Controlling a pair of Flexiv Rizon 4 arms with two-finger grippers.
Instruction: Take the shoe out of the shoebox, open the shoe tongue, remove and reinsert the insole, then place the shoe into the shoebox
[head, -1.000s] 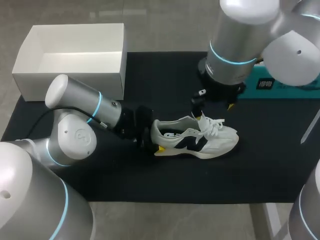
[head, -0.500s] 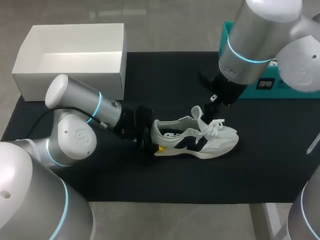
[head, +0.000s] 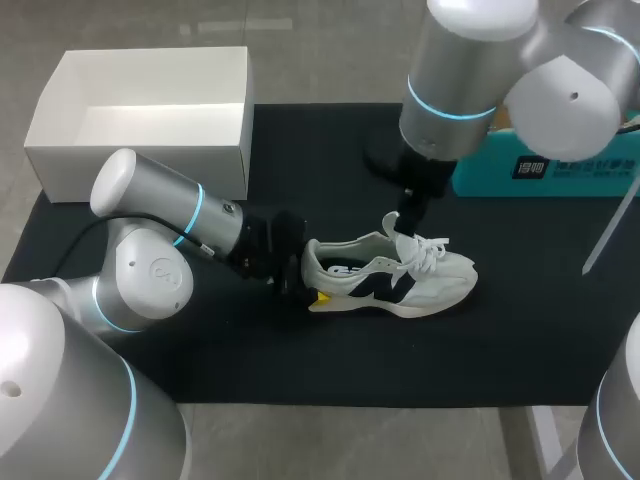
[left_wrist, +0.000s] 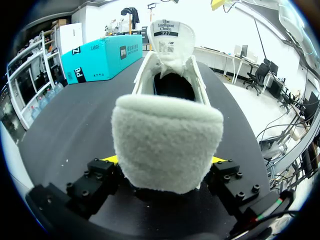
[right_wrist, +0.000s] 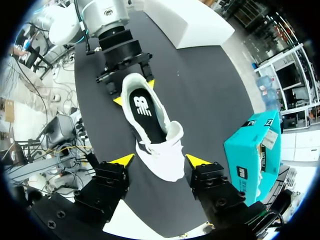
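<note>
A white and navy shoe (head: 400, 280) stands on its sole on the black mat, toe pointing right. My left gripper (head: 298, 282) is shut on its fleecy heel (left_wrist: 167, 140), a yellow-tipped finger on each side. The tongue (head: 393, 228) stands raised, and the dark insole (right_wrist: 142, 107) shows inside the shoe. My right gripper (head: 408, 212) hangs just above the tongue (right_wrist: 172, 134), open, its fingertips (right_wrist: 122, 160) standing on either side of the laced forefoot without touching it. The open white shoebox (head: 150, 150) stands at the back left.
A teal box (head: 560, 165) lies at the back right of the mat, behind my right arm. The black mat (head: 330, 370) runs bare in front of the shoe. The left arm's elbow (head: 140, 260) sits low by the shoebox's front wall.
My right arm has swung leftward and turned its wrist, coming in over the shoe's tongue. The shoe and my left gripper on the heel have stayed where they were.
</note>
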